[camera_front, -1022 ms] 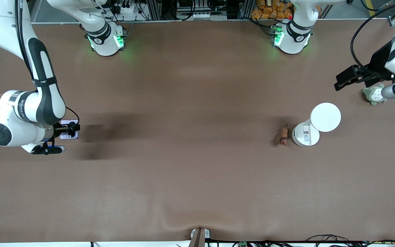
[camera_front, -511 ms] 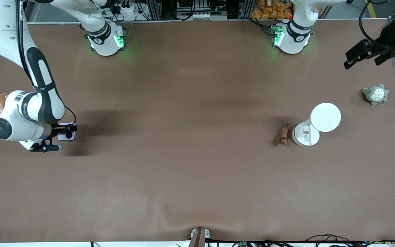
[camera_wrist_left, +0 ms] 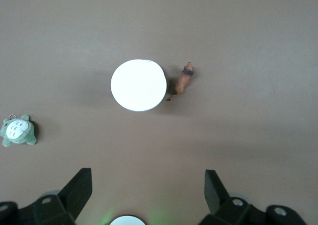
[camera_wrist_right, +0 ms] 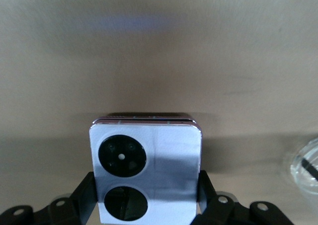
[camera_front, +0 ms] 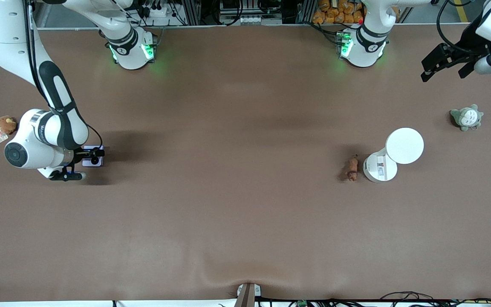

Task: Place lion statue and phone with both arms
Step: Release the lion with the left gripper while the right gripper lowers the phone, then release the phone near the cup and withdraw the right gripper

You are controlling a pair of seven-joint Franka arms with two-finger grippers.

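- Right gripper (camera_front: 84, 165): low over the right arm's end of the table, fingers clamped on the phone (camera_wrist_right: 145, 173).
- Left gripper (camera_front: 446, 66): raised, jaws wide, empty.
- Lion statue (camera_front: 352, 168): on the table beside the white lamp (camera_front: 392, 156).
- Step: phone carried; next, set it down, then descend on the lion.

The lion statue (camera_front: 352, 169) is a tiny, long, orange-brown figurine with a thin tail; it lies on the brown table toward the left arm's end, at about 9 o'clock of a white round stand (camera_front: 380, 167), just beside it. The phone (camera_wrist_right: 145, 171) is a small, square, pale-lilac folded flip phone with two round black circles on its face, clamped at its two sides between the fingers of the right gripper (camera_wrist_right: 145, 205) over the right arm's end of the table.
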